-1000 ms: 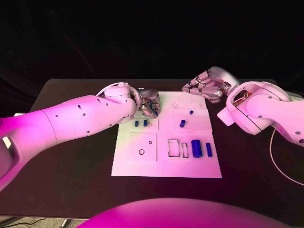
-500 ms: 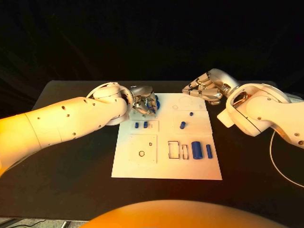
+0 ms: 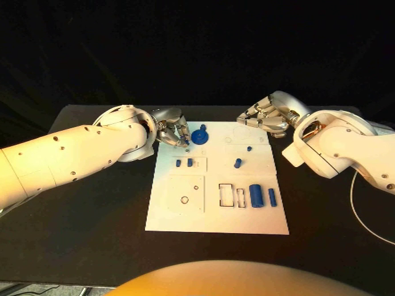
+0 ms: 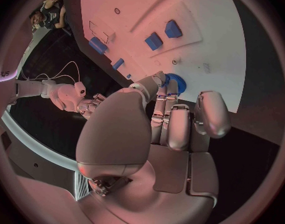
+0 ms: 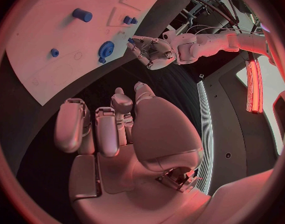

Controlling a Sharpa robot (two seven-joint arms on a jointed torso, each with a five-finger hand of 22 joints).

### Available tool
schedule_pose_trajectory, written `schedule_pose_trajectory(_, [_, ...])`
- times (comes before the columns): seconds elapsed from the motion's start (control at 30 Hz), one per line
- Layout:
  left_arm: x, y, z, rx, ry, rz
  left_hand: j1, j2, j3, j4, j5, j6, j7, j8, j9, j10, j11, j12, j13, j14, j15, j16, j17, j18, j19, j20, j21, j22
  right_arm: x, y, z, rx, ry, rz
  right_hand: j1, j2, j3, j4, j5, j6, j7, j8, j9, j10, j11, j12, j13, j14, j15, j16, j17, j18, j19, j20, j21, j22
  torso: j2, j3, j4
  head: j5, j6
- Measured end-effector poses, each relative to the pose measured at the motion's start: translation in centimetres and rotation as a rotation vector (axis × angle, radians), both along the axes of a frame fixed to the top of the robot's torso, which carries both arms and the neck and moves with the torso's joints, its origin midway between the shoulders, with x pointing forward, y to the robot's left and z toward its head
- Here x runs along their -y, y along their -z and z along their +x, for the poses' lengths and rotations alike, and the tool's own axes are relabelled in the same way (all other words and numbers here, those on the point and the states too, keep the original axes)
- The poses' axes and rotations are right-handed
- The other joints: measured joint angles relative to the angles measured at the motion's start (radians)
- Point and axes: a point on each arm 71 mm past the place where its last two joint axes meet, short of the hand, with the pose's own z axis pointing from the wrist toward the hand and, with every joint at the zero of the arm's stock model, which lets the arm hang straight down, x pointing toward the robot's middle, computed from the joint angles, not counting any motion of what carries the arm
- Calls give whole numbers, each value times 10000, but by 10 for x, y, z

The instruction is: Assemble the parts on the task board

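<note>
— Where is the blue wheel (image 3: 200, 135) found?

— It is seen on the task board (image 3: 217, 219), at the far corner on the left side. The left hand (image 3: 171, 134) is placed just beside it.

— Is the wheel held by that hand?

— No. The fingers are curled in, and their tips are seen right at the wheel's edge. A small blue piece is pinched in them.

— And the right hand (image 3: 267, 116)?

— Its fingers are bent in too, and nothing is held in them. It is kept at the far right corner of the board, well apart from the wheel.

— How should this step be done well?

— The wheel should probably be left where it lies, and the small blue piece in the left fingertips kept pinched. It should be pushed straight down onto its spot, not at a slant, so that it is not jammed.

— Which way is the wheel pointed?

— It is round, so no long side is found on it. Its flat face seems to be laid toward the board, with a small knob at its far side. How that knob is pointed cannot be told for sure.
</note>
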Motion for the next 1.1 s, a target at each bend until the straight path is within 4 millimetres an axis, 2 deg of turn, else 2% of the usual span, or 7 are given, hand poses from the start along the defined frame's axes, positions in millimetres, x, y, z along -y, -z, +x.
schedule_pose_trajectory(0.5, [1, 8, 4, 74, 14, 498, -90, 14, -1, -1, -2, -1, -1, 0, -5, 33, -33, -54, -3, 0, 0, 0, 1, 0, 0, 1, 0, -2, -1, 2, 0, -9, -32, -11, 0, 0, 0, 0, 0, 0, 0, 0, 0, 0, 0, 0, 0, 0, 0, 0, -1, 0, 0, 0, 0, 0, 5, 10, -13, 41, 51])
schedule_pose_trajectory(1.1, [7, 16, 4, -124, 257, 1019, -142, -38, 27, -29, -58, 33, -37, -38, 1, 33, -33, -116, 12, 0, 0, 0, -32, 0, -1, 1, 0, -3, -2, 2, -1, -11, -50, -9, 0, 0, -4, 0, 11, 0, 0, 0, 0, 1, 1, 0, 0, 0, 0, 0, -2, 0, 0, 0, 0, -7, 12, 11, -18, 54, -21])
